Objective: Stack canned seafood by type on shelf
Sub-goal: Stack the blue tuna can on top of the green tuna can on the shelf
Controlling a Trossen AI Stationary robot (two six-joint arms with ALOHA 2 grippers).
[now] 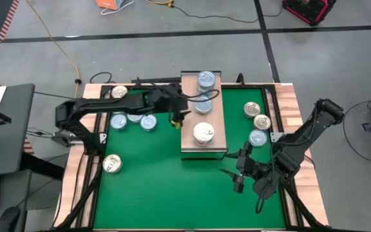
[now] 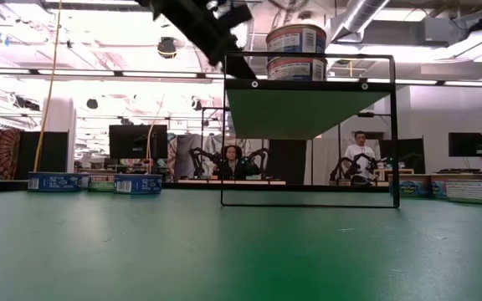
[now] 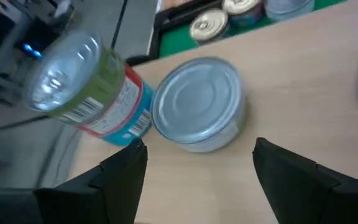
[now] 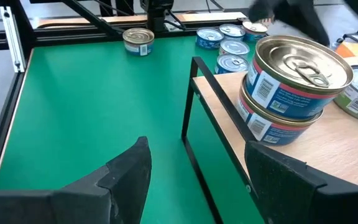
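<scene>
The long light-wood shelf (image 1: pixel 203 116) stands on the green mat (image 1: pixel 166 187), bearing round flat tins: a blue-silver stack (image 1: pixel 205 80) at its far end, a silver-topped tin (image 1: pixel 202 105) mid-shelf, and a 2-tin white-topped stack (image 1: pixel 203 133) near its front. The left gripper (image 1: pixel 178 120) hovers at the shelf's left edge, fingers (image 3: pixel 123 171) apart, holding nothing. The right gripper (image 1: pixel 235 173) waits over the mat by the shelf's front right corner, likewise spread and empty. Loose tins (image 1: pixel 133 119) lie on the mat left of the shelf, 3 others (image 1: pixel 258 122) to its right.
</scene>
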